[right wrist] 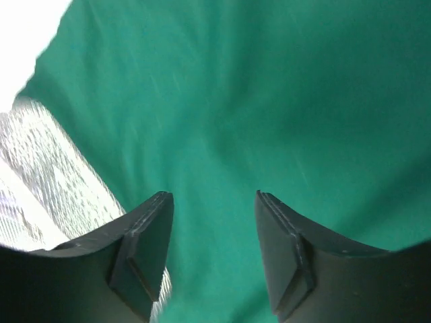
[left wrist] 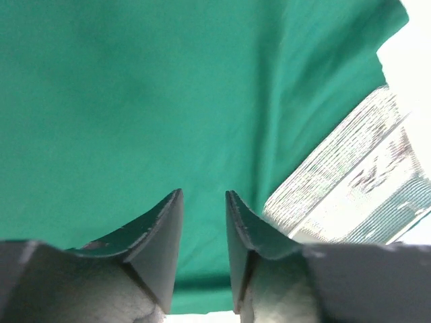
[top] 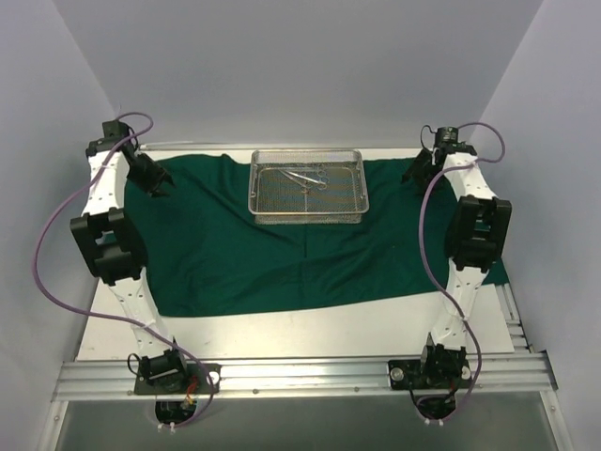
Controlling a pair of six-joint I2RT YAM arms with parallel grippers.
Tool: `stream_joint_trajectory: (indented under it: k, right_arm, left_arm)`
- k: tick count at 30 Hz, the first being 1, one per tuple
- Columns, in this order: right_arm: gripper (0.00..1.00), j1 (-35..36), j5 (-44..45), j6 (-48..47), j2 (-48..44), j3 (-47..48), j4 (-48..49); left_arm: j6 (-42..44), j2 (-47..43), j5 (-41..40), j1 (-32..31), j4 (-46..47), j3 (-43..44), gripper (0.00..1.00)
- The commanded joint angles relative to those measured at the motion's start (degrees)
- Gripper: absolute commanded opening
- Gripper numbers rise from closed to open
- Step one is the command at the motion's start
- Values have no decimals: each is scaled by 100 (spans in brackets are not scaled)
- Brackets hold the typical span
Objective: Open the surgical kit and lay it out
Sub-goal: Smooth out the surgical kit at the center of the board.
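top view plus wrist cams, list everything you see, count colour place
cloth drape: one, dark green, spread over the table between the arms
wire-mesh tray: one, silver, on the drape's far middle
instruments: a few, shiny metal, inside the tray; exact count unclear
table: one, white, under the drape
cables: two, purple, one looping along each arm
left gripper: one, black, open, empty, over the drape's far left part
right gripper: one, black, open, empty, over the drape's far right part
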Motion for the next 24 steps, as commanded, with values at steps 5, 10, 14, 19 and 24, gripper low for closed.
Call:
stream_joint_trajectory:
  k: [5,10,14,19,24]
  right_arm:
    - [27,-250,196,-441,-1553,-2172,415]
    - [2,-575,372,-591,-1659,-2700,370]
    - [0,-901,276,-398,-1826,-3535,660]
    - [0,-1068,539,-380,-1826,-4404,599]
    - [0,-1297,750,-283,-2255,-5100,406]
  left_arm:
    - [532,-890,-402,-3,247,-1928,32]
    - [612,-688,-587,32,124,-2395,28]
    - [568,-469,-754,76,54,-2754,22]
    - [533,-476,-859,208,44,-3186,19]
    - [585,-652,-930,349,-44,-3598,20]
